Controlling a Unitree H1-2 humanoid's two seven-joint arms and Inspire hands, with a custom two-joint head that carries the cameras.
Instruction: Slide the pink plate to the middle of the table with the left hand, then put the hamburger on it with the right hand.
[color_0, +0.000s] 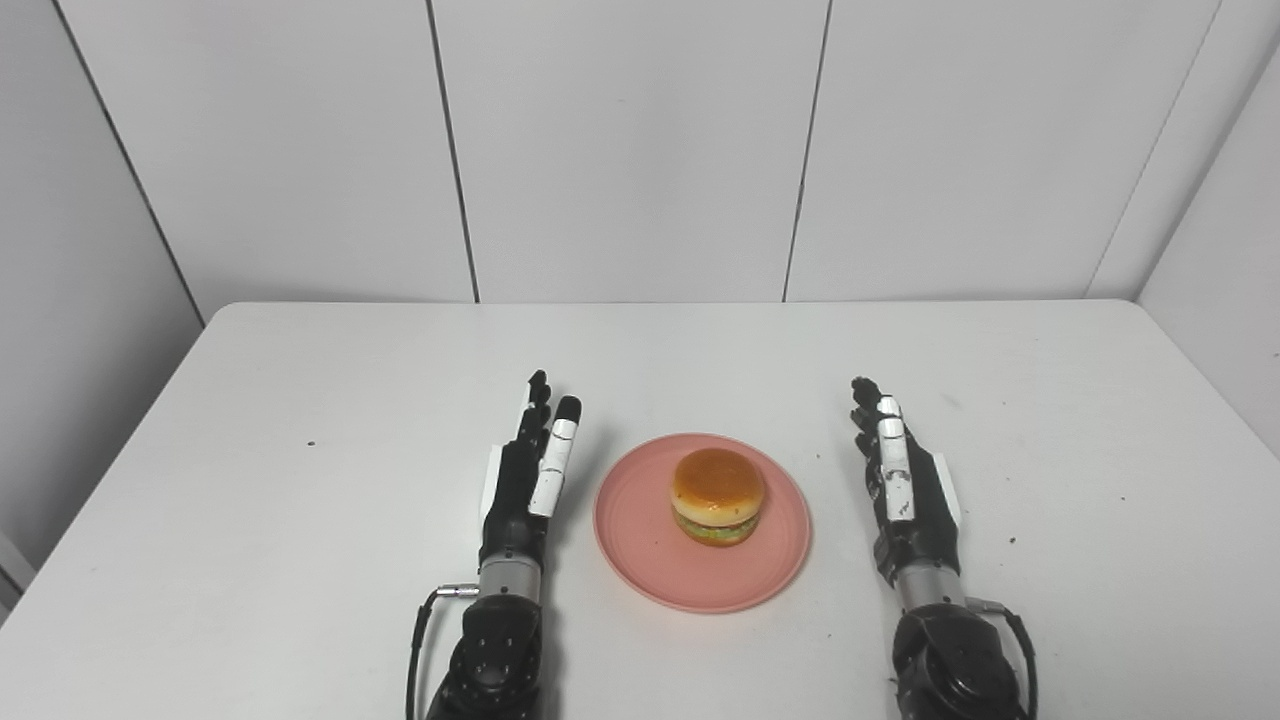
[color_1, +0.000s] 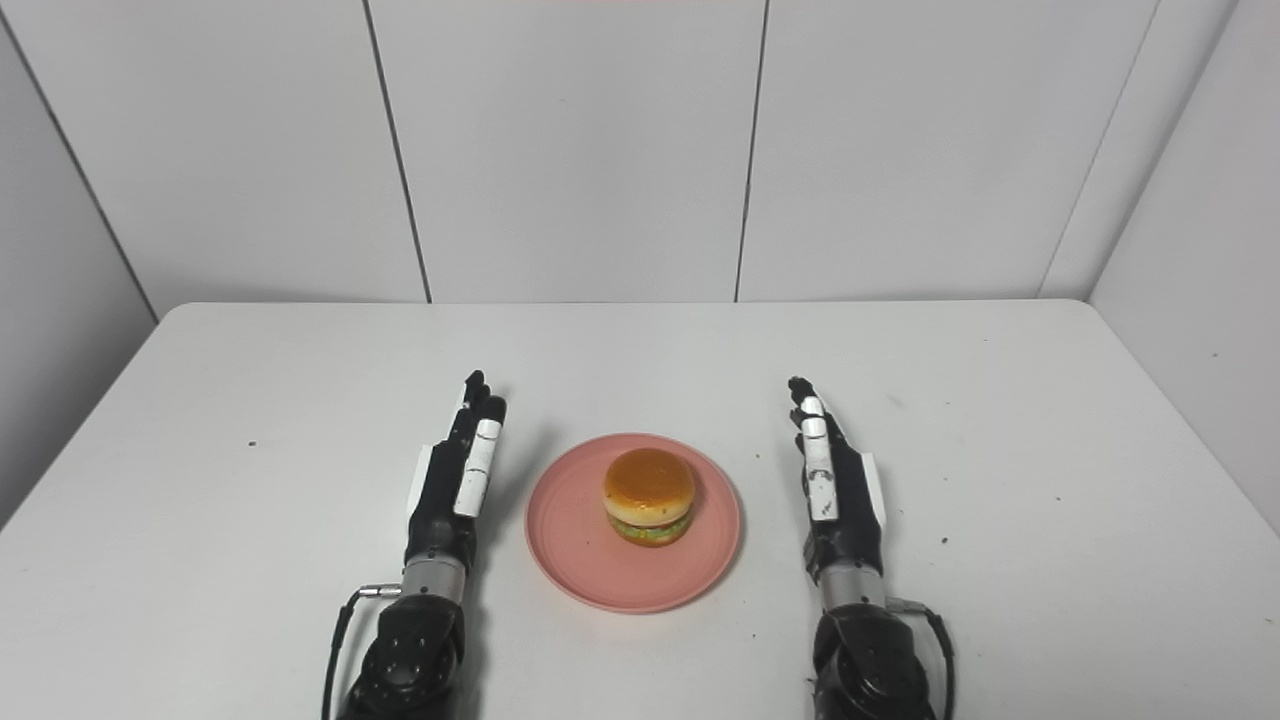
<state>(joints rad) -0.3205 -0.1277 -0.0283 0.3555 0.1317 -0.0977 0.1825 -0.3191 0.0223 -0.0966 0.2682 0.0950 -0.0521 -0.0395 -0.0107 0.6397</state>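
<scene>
Round pink plastic plate (color_0: 702, 560) mid-table on white table (color_0: 300, 480), golden-bunned toy hamburger (color_0: 717, 496) atop. Left hand (color_0: 525, 480), right hand (color_0: 905, 485) flat, fingers extended, empty. Seemingly done.

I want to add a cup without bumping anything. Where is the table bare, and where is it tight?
Bare: the far stretch of the table between the wall and the fingertips, and the wide flanks outside the left hand and the right hand. Tight: the middle, where the pink plate with the hamburger sits between both hands, leaving only narrow strips.
</scene>
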